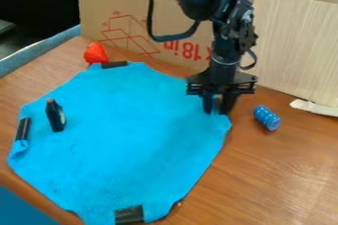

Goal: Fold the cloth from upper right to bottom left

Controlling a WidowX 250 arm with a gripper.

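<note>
Blue cloth (122,130) spread on the wood-grain table (284,169), left and centre of the frame, under the gripper (217,106) at its upper-right edge.
The arm (228,31) hangs steeply from the top, gripper pointing down; whether it is open or closed I cannot tell. The soft cloth has bent edges, three black strips (129,215) around it and one small dark bottle (55,115); one ridged blue cylinder (267,118) lies right.

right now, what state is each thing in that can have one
Cloth: spread mostly flat, not folded across
Gripper: lowered at the cloth's upper-right edge
Blue cylinder: lying on its side
Dark bottle: on the cloth, can't tell whether upright
</note>
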